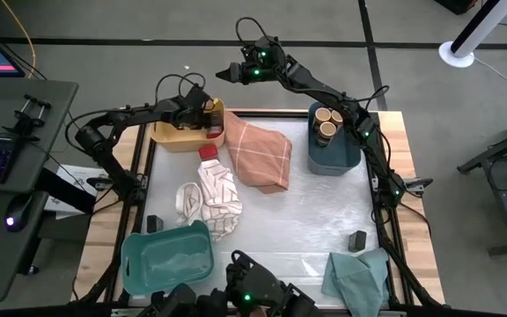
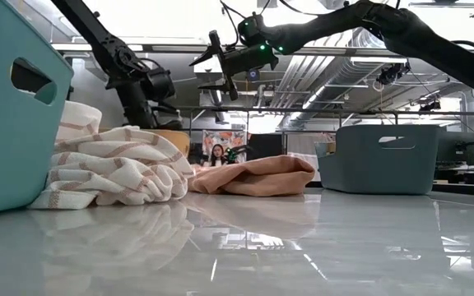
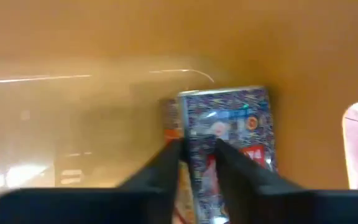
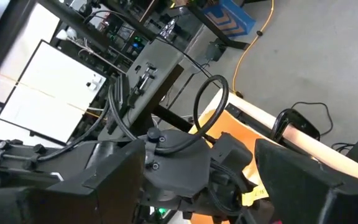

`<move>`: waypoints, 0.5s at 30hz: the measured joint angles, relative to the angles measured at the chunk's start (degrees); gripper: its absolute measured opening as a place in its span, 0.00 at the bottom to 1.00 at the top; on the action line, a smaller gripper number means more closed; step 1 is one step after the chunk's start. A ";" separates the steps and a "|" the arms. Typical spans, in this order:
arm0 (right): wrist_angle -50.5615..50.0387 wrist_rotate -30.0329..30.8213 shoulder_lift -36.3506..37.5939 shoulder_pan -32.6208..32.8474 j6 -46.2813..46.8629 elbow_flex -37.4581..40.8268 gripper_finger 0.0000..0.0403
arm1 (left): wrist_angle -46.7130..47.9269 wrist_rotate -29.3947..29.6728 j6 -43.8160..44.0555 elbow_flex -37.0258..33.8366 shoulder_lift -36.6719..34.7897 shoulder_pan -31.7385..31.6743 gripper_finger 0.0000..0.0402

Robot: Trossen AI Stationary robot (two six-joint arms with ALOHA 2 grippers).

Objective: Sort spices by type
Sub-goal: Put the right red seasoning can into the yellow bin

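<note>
Inside yellow bin (image 1: 176, 134), left claw (image 3: 197, 149) pinches spice box (image 3: 229, 127) (narrowly parted).

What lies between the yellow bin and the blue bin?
In the high view, the orange cloth lies between the yellow bin and the blue bin.

One boxy spice packet (image 3: 225, 134) with a speckled label sits inside the yellow bin (image 1: 170, 134). A red-topped spice container (image 1: 207, 152) lies on the bench (image 1: 306, 229) beside the striped cloth (image 1: 214, 198). Three tan-topped round jars (image 1: 327, 121) stand upright in the blue bin (image 1: 333, 158). Small black blocks (image 1: 357, 239) lie apart near the bench's edges.
</note>
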State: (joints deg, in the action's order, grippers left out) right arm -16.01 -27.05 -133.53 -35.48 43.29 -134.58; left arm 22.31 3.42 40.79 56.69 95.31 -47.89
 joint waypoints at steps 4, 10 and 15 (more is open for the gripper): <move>-0.01 0.05 0.00 0.00 0.22 0.00 0.74 | -1.06 0.14 -0.44 -0.01 -0.24 0.10 0.04; -0.02 0.07 0.00 -0.11 0.24 0.00 0.74 | -1.56 0.83 -0.73 0.02 -0.73 0.50 0.01; -0.02 0.48 0.00 -0.47 0.22 0.00 0.74 | -4.67 1.05 -3.15 0.02 -1.92 2.04 0.00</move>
State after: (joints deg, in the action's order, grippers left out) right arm -16.03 -26.57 -133.53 -35.96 43.51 -134.58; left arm 17.64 4.47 37.63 56.71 93.38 -45.86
